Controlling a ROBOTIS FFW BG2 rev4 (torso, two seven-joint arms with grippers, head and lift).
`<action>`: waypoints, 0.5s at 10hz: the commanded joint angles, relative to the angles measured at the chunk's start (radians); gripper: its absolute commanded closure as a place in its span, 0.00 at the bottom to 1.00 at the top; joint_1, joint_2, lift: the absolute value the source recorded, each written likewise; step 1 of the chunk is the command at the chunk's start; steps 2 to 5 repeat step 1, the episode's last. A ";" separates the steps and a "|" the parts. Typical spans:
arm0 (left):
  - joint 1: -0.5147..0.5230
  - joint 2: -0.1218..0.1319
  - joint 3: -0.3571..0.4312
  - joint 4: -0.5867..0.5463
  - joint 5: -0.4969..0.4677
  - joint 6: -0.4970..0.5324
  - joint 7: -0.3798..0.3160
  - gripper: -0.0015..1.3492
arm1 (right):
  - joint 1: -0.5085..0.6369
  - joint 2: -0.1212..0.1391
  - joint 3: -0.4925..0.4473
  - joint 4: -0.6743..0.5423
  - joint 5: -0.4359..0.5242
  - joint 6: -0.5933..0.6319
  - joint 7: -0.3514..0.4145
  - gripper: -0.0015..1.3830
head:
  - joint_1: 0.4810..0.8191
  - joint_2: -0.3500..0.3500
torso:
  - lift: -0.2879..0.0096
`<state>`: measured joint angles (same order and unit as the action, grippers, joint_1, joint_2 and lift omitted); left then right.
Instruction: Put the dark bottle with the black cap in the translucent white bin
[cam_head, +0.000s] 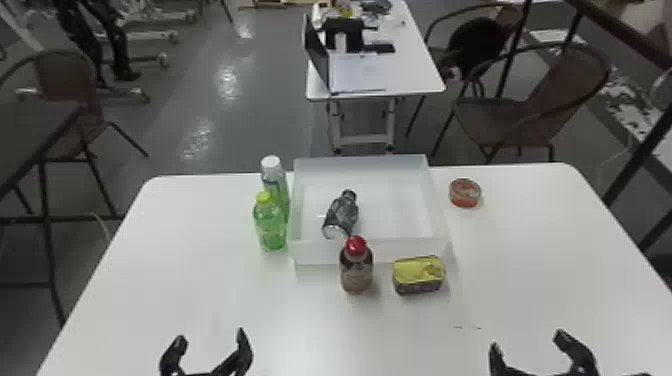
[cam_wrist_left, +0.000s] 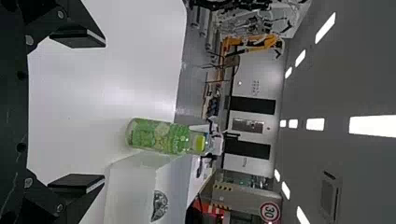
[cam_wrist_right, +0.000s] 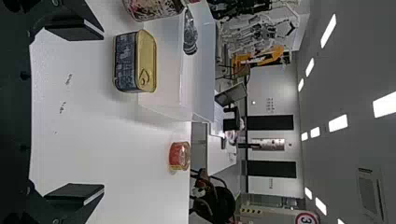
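Dark bottle: the dark bottle lies on its side inside the translucent white bin, left of the bin's middle and towards its near wall.
Progress: the placing looks done; the bottle is within the bin's walls, free of both grippers. Nothing seems left but to leave it alone.
Pointing: the black cap faces the bin's far wall, turned slightly right; the base faces the near wall.
Long axis: roughly level, running from near left to far right, more along the bin's depth than across it.
Red-capped bottle: the red-capped brown bottle stands upright just outside the bin's near wall; whether they touch, I cannot tell.
Rectangular tin: the yellow-lidded tin sits just before the near wall, towards the bin's right corner.
Green bottles: the green bottle with the lime cap stands just beside the bin's left wall, with the white-capped bottle upright behind it.
Round tin: the red round tin sits right of the bin, apart from it.
Left gripper: the left gripper is well short of the bin, off to its left, fingers spread and empty.
Right gripper: the right gripper is well short of the bin, off to its right, likewise spread, pinching nothing.
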<state>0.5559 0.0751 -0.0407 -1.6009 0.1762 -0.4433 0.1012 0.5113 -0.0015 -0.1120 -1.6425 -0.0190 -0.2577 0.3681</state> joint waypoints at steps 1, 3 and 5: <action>-0.004 0.009 -0.005 -0.001 0.003 0.000 0.000 0.19 | -0.001 0.002 0.000 -0.002 0.001 0.000 0.000 0.10 | 0.63 0.60 | 0.85; -0.004 0.009 -0.005 -0.001 0.003 0.000 0.000 0.19 | -0.001 0.002 0.000 -0.002 0.001 0.000 0.000 0.10 | 0.63 0.60 | 0.85; -0.004 0.009 -0.005 -0.001 0.003 0.000 0.000 0.19 | -0.001 0.002 0.000 -0.002 0.001 0.000 0.000 0.10 | 0.63 0.60 | 0.85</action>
